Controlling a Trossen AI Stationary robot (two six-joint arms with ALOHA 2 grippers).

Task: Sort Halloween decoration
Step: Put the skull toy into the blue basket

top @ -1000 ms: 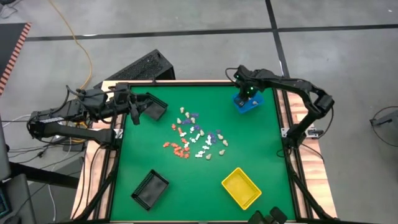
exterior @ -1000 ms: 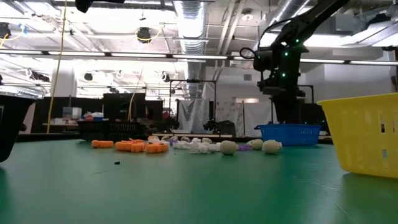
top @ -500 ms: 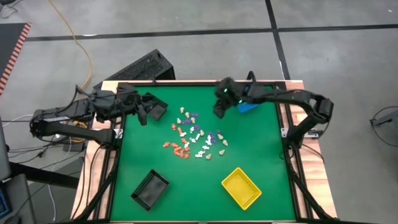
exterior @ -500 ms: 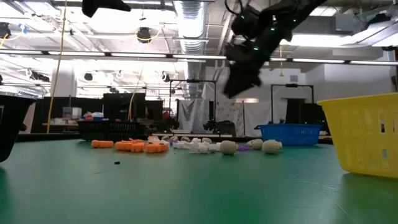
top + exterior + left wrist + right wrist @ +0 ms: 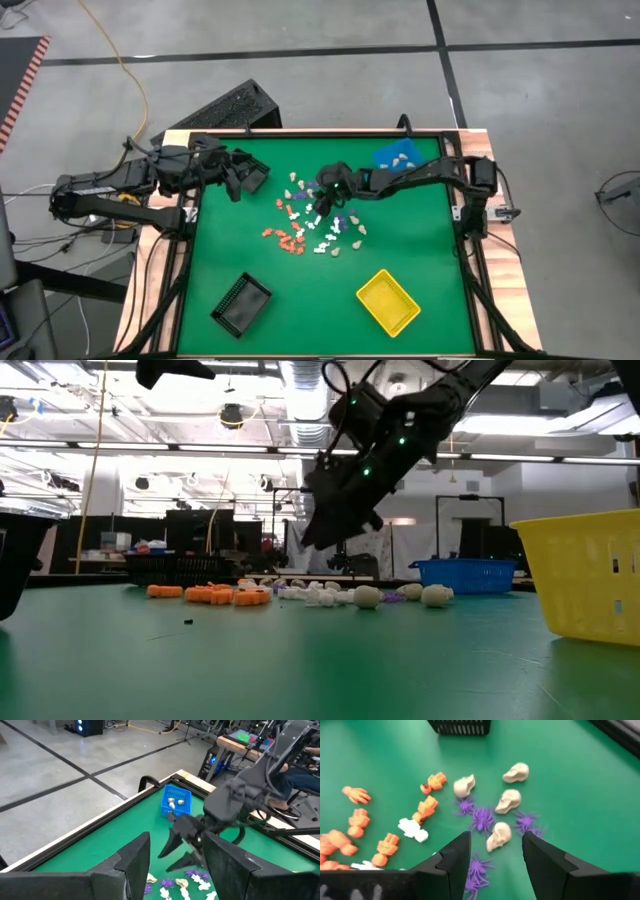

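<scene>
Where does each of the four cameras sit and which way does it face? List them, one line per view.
High: overhead, straight down; both arms, right gripper above the Halloween decoration.
Low: table height, level across; right arm above the pile.
Left wrist: on the left arm, past its open fingers toward the blue bin.
Right wrist: looks down between open fingers at skulls.
Shared: high and left wrist both show the blue bin.

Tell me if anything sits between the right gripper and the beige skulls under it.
Nothing visible does. The right gripper hangs open above the pile, with a beige skull straight ahead between its fingers and purple spiders lying beside it.
</scene>
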